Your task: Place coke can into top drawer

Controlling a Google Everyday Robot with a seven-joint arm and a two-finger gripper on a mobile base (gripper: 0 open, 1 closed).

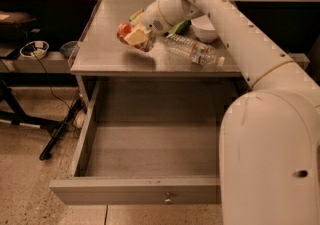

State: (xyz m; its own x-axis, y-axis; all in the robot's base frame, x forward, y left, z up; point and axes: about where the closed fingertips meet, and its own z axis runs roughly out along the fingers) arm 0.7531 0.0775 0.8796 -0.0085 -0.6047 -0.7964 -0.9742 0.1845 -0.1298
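Drawer [150, 150] nearest, standing wide open, 1 knob [168, 199] on its front panel. Above it, over the left part of the table [100, 55], the gripper [136, 37] pinches the can [123, 30], tilted just off the surface. A bottle [192, 50] lies to the right. Behind are a bowl [205, 31] and a green bag [178, 27].

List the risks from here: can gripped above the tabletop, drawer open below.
1. The two-finger gripper holds the red-orange metal coke can above the grey tabletop; the can could slip during the carry.
2. The clear plastic water bottle lies on its side close to the arm; a sweep might roll it off.
3. The can must clear the tabletop's front edge before dropping into the wide grey top drawer, or it may clip it.
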